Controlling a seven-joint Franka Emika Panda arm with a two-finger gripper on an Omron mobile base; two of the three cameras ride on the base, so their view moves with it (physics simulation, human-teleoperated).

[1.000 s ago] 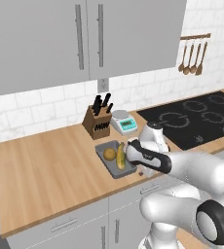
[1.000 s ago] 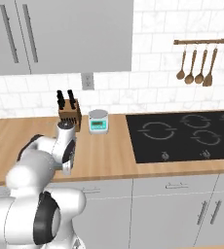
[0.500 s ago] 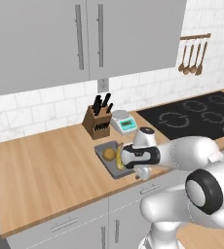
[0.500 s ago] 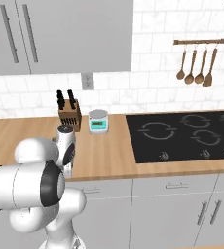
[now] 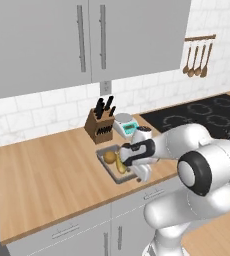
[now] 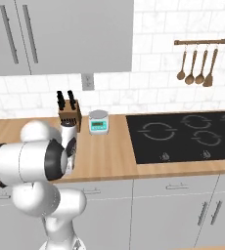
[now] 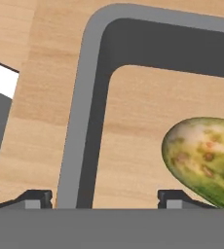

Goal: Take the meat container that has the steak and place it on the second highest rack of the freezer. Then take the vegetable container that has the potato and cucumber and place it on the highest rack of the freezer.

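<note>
Since a second ago the arm has swung lower over the vegetable container [image 5: 113, 172], and the wrist now covers more of it in the left base view. Much of that grey container is hidden behind the white forearm; its near right corner cannot be made out. Inside it, the potato [image 5: 109, 157] shows as a brown lump at the end nearer the knife block [image 5: 100, 126], and the cucumber [image 5: 120, 164] lies just beside it, partly covered by the hand. From the right base view the container is fully behind the arm. Looking along the pincer [image 7: 104, 198], its fingertips [image 7: 36, 197] stand apart, straddling the container's grey rim [image 7: 80, 121]; one tip sits outside the wall, the other inside, near the cucumber's blunt end, which is cut off at the edge. Nothing is pinched.
</note>
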